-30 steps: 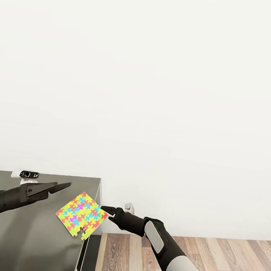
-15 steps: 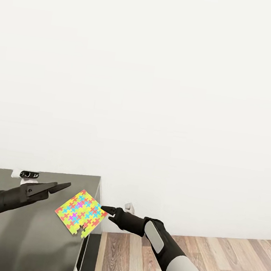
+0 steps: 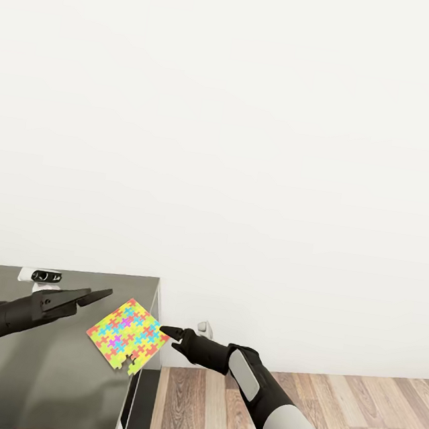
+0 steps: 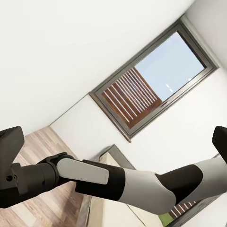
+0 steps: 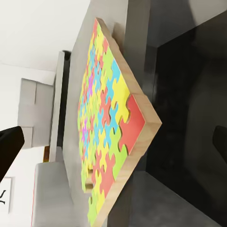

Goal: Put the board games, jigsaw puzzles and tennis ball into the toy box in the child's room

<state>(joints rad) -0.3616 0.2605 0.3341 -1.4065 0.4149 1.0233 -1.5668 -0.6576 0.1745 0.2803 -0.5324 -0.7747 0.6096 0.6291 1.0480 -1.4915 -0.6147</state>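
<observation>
The jigsaw puzzle (image 3: 128,335) lies on the dark worktop (image 3: 50,382), its corner just off my open, empty right tool (image 3: 170,335); it has slid slightly further from the tool.

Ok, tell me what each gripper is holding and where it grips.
Nothing is held. The right gripper is open at the near corner of the jigsaw puzzle, fingers spread wide of it. The left gripper hovers open.

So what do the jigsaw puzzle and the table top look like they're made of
Jigsaw puzzle: seemingly wood, since a pale tan, wood-coloured edge runs under a matte painted face of yellow, green, pink, blue and orange pieces.

Table top: dark grey, smooth with a soft sheen, perhaps laminate or painted board; the render leaves it open.
</observation>
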